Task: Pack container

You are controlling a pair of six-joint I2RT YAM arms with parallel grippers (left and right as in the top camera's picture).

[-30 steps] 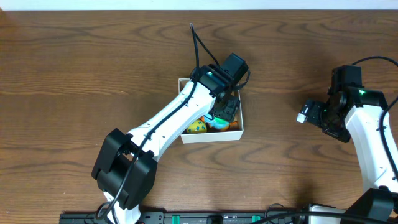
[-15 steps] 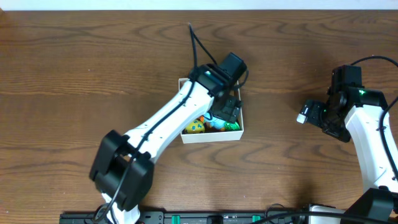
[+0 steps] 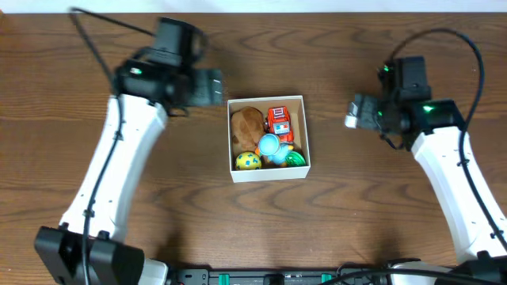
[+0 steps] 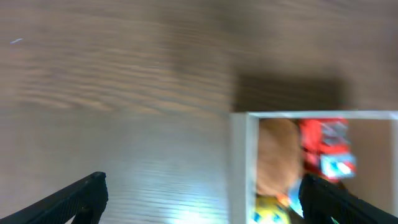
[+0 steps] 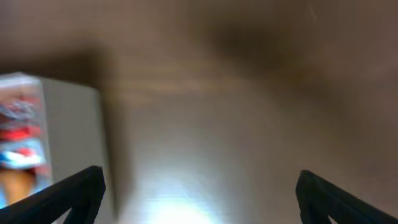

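The container, a small white-walled square box, stands mid-table. It holds a brown toy, a red toy, a blue toy, a yellow ball and a green toy. My left gripper is open and empty, just off the box's upper left corner. The blurred left wrist view shows its fingers spread over the box's left wall. My right gripper is open and empty, right of the box. The right wrist view shows its fingers over bare wood, with the box's wall at the left.
The table is dark brown wood. A white strip runs along its far edge. A black rail with the arm bases lies along the near edge. Both wrist views are motion-blurred.
My left arm has lifted out of the container and swung up and to the left, uncovering the toys. My right arm has moved left and up, closer to the box.
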